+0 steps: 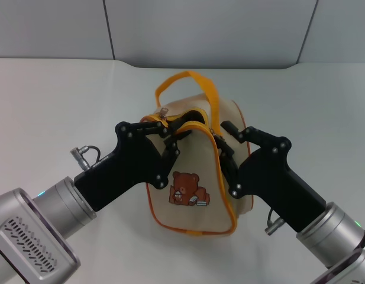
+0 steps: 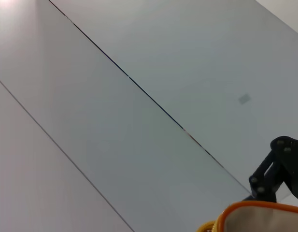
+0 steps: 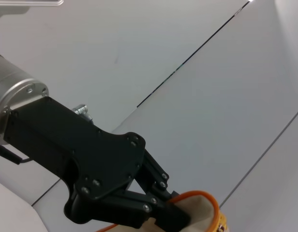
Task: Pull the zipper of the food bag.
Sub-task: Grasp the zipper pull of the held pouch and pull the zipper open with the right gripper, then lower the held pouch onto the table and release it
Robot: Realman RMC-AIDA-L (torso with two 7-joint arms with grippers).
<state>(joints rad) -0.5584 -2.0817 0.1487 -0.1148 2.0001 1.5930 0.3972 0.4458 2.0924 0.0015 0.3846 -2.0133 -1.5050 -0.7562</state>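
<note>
Here, left gripper (image 1: 168, 137) clamped on food bag (image 1: 197, 195), right gripper (image 1: 220, 145) closing on its opposite rim

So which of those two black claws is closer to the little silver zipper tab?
The left end effector, gripping the bag rim just below the tab. The right end effector is closing on the opposite side.
</note>
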